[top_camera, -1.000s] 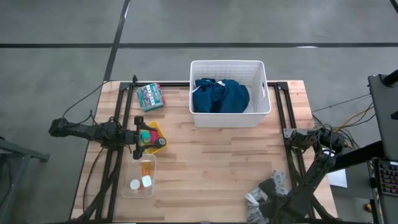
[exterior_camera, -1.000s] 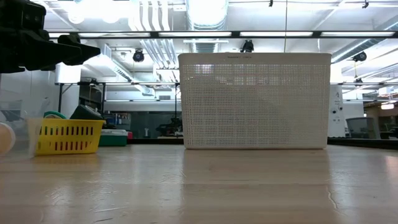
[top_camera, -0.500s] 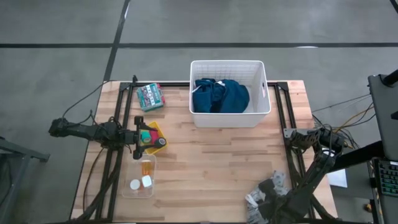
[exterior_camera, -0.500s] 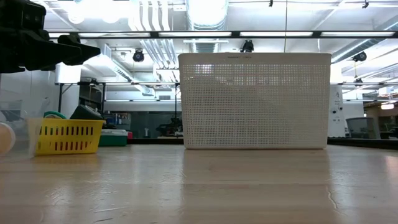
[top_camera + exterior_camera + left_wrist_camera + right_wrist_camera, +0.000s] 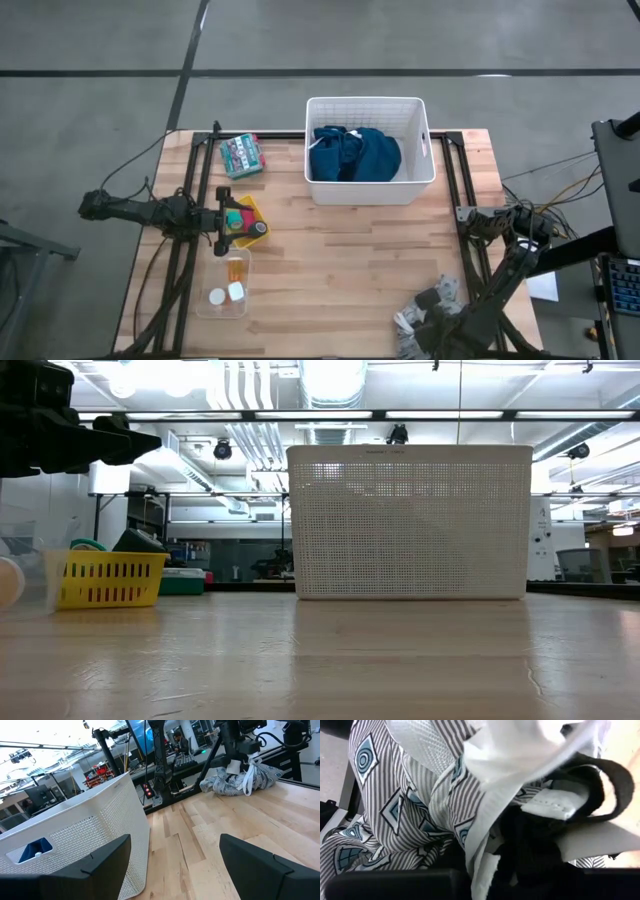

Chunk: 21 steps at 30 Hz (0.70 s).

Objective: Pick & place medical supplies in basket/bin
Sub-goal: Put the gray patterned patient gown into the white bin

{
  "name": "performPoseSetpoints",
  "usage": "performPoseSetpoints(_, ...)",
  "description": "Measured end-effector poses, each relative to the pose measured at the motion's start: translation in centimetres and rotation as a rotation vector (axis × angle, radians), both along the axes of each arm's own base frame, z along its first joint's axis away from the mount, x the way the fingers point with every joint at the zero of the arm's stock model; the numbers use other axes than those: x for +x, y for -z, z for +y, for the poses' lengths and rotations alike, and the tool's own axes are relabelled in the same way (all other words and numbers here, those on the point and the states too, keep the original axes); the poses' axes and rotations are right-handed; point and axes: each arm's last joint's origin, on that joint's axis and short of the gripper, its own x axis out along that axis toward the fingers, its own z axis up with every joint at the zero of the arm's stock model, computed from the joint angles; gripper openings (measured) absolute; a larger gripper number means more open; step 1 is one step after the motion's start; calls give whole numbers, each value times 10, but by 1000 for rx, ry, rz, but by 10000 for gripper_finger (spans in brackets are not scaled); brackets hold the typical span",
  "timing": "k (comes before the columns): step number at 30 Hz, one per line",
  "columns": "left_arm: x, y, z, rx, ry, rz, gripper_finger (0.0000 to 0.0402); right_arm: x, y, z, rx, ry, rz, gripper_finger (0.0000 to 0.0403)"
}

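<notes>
The right gripper (image 5: 425, 318) is clenching the crumpled grey-white patterned cloth (image 5: 428, 305), which is lying in a heap near the table's front right edge, pointing no clear way. The left gripper (image 5: 222, 222) is hovering open-fingered over the small yellow tray (image 5: 250, 208).

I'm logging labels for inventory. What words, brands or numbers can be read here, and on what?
None can be read.
Green packet: printed pattern, too small to read.
Pill bottle: any label too small to read.
White tub: no lettering visible.
Patterned cloth: stripes and diamond shapes only, no text.
</notes>
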Motion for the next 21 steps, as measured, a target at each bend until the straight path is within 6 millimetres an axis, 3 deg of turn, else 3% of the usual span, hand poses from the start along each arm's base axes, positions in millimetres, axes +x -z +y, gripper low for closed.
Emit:
performPoseSetpoints(13,0,0,0,0,0,0,310,18,-28,1,-18,-3,16,70)
performPoseSetpoints(21,0,0,0,0,0,0,310,32,-39,-10,-71,37,7,70)
